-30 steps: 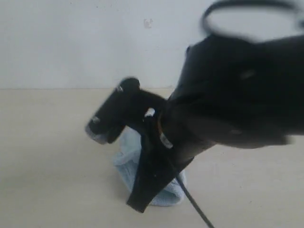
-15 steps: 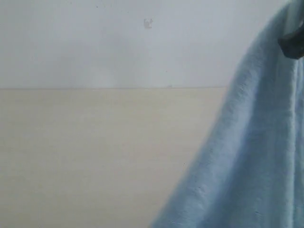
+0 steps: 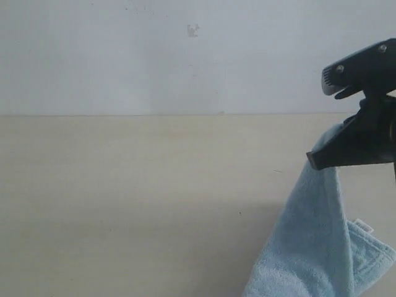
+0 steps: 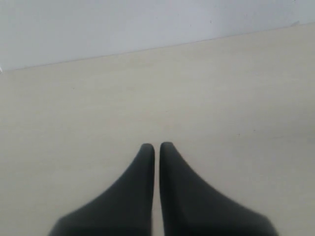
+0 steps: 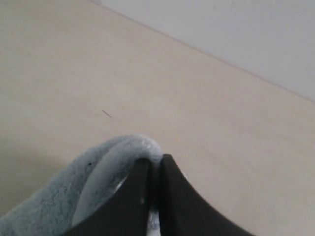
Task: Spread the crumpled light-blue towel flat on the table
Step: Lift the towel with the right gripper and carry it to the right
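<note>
— what's the left gripper (image 4: 156, 146) doing?
— clenched on nothing, fingers nearly touching, over the table (image 4: 74, 108).
— and the towel (image 3: 315, 247)?
— far right. the right gripper (image 3: 314, 162) pinches a fold of it and holds it up. the rest hangs down in loose folds, white tag (image 3: 362, 226) showing low on the right.

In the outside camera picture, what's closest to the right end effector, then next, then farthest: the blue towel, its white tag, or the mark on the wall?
1. towel: pinched in the right end effector, hanging down from it.
2. white tag: lower, on the towel's right edge.
3. wall mark: far away, up and to the left.
</note>
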